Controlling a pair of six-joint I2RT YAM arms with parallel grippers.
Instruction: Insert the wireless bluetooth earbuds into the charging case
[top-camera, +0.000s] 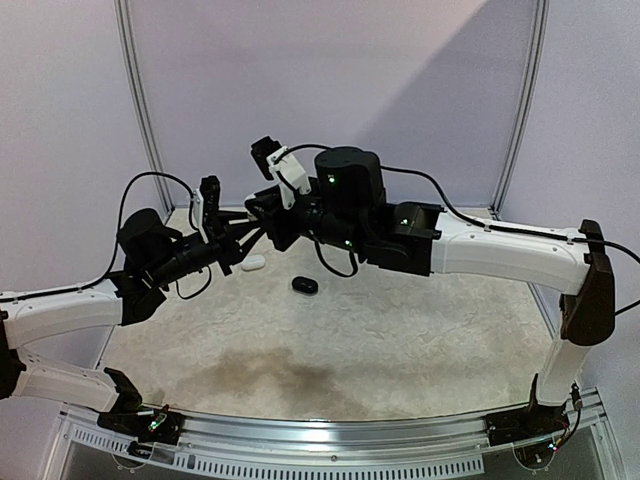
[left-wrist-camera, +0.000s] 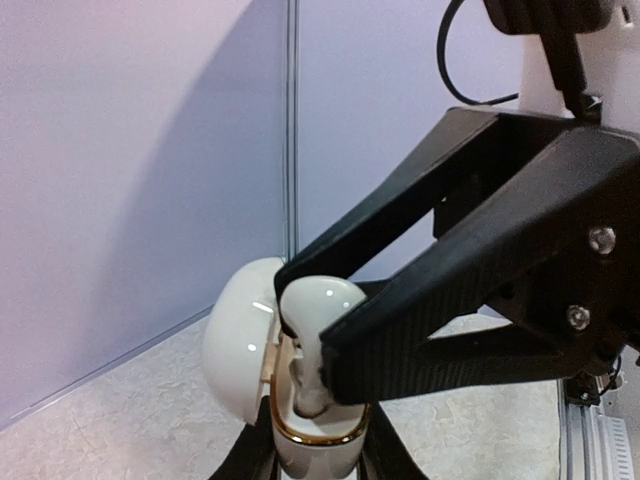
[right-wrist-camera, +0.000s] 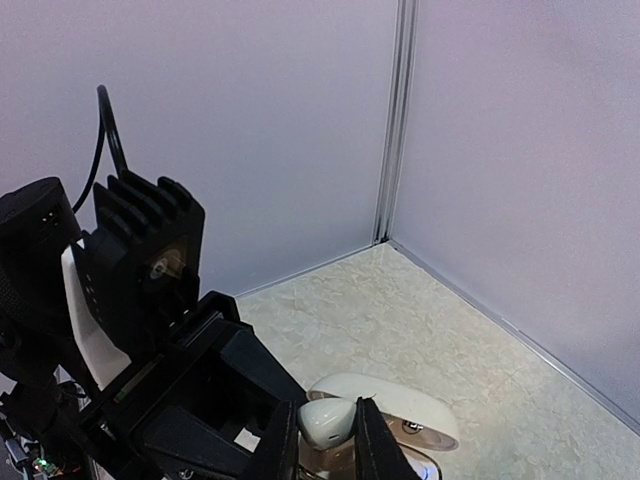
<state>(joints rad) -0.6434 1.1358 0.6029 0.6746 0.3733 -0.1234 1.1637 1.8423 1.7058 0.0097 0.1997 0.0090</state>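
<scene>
We see the left gripper (left-wrist-camera: 318, 470) closed tight on the base of one white charging case (left-wrist-camera: 296, 440), held upright with its lid (left-wrist-camera: 240, 345) swung open. The right gripper (right-wrist-camera: 327, 432) is nearly closed, pinching one white earbud (left-wrist-camera: 322, 300) whose stem dips into the case's gold-rimmed well. On the bench (top-camera: 400, 340) lie one white pebble-shaped piece (top-camera: 253, 262) and one black one (top-camera: 305, 285), near each other.

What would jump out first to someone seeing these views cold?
Above the table's left rear, the left gripper clamps an open white charging case while the right gripper holds a white earbud in its mouth. A black case and a second white case lie on the table beneath.
</scene>
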